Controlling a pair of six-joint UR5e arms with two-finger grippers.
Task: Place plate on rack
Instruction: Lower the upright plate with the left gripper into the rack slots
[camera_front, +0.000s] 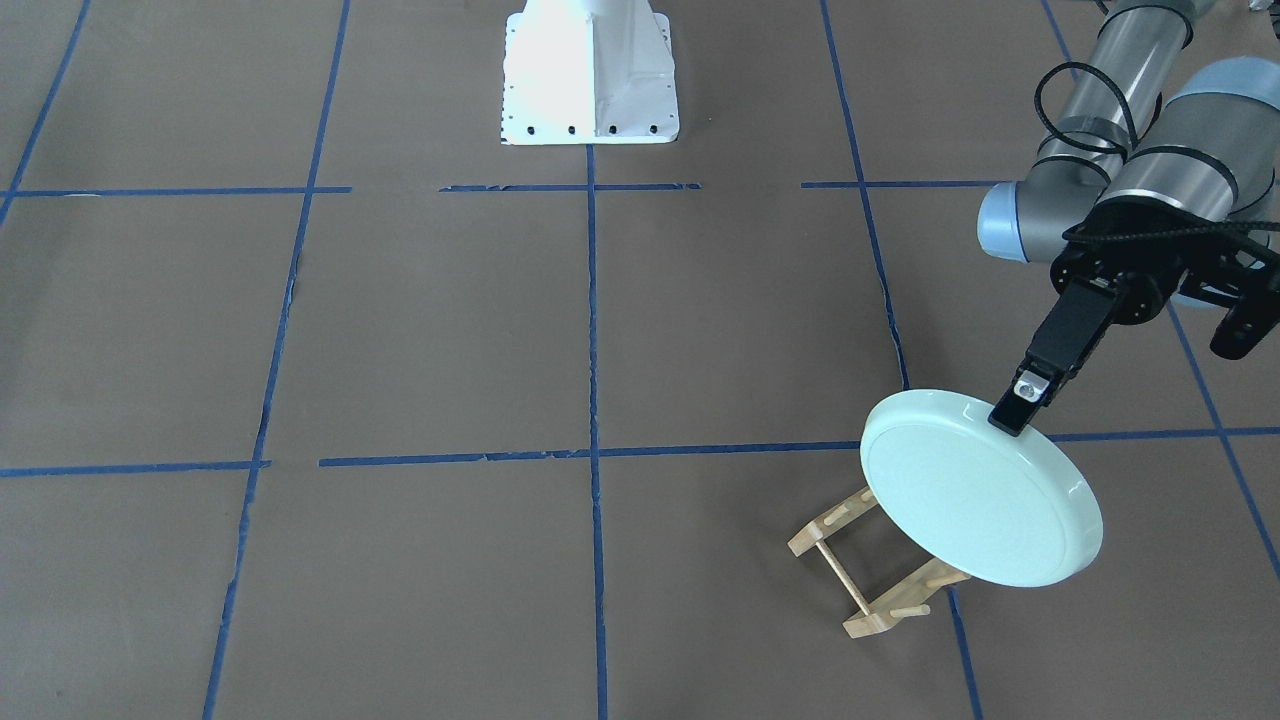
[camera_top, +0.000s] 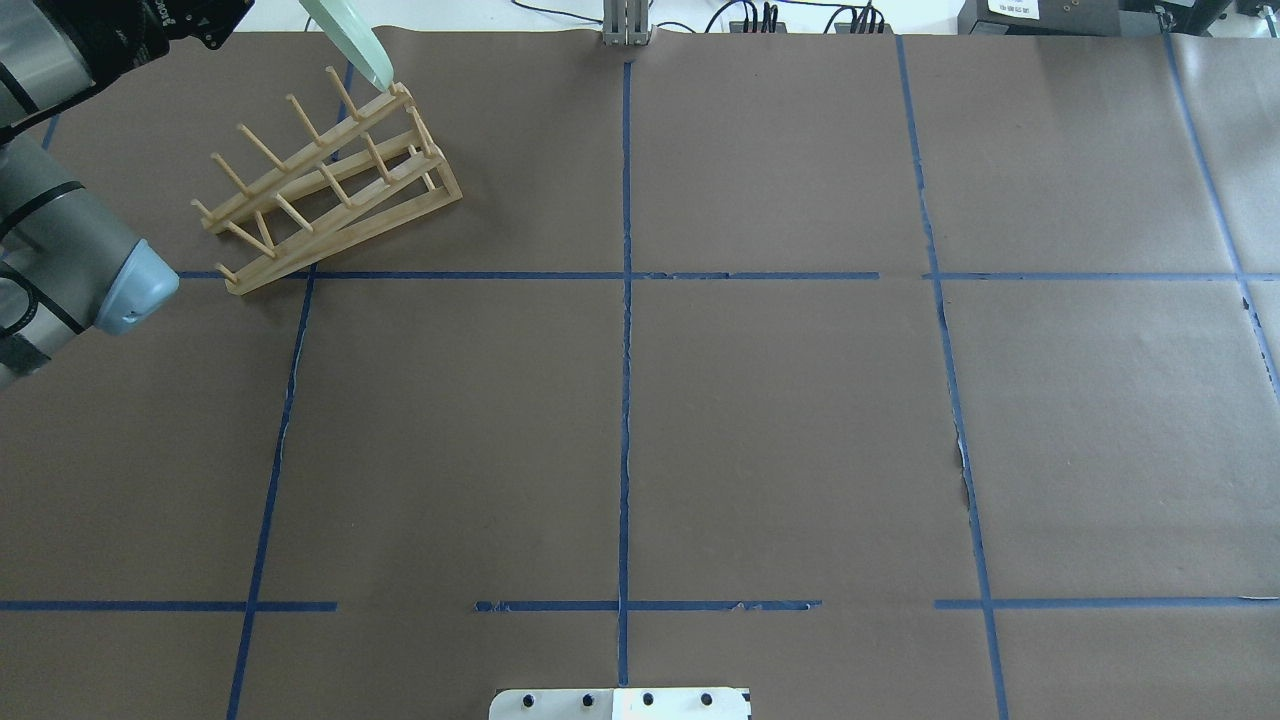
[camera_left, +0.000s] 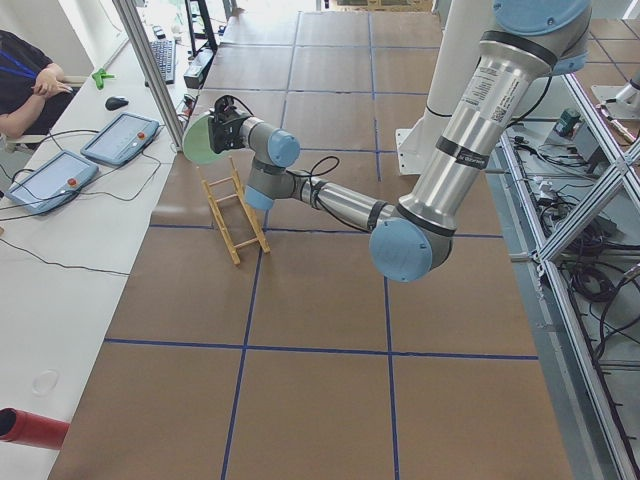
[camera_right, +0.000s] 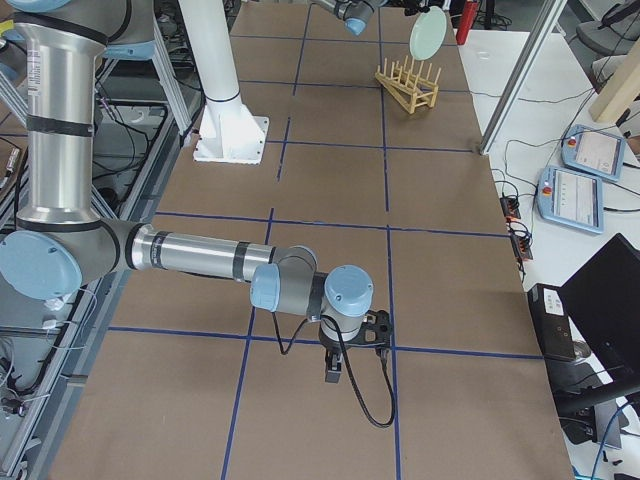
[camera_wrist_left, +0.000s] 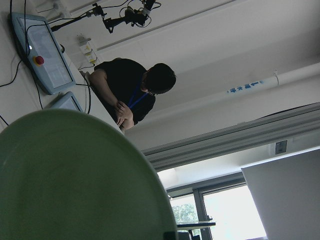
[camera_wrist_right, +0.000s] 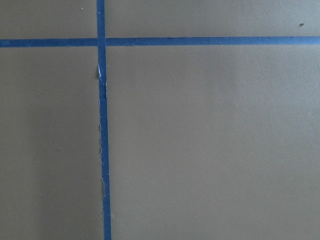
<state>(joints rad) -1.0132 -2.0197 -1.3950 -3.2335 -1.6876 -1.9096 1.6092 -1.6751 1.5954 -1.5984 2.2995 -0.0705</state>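
Note:
My left gripper is shut on the upper rim of the pale mint-green plate. It holds the plate tilted on edge over one end of the small wooden rack. In the overhead view only the plate's lower edge shows, close above the rack's far end pegs; I cannot tell if they touch. The left wrist view shows the plate's inside. My right gripper shows only in the exterior right view, low over the table far from the rack; I cannot tell whether it is open or shut.
The rack stands near the table's far left corner, by the operators' desk with two tablets and a seated person. An aluminium post rises beside the rack. The white robot base is at the middle of one long edge of the table.

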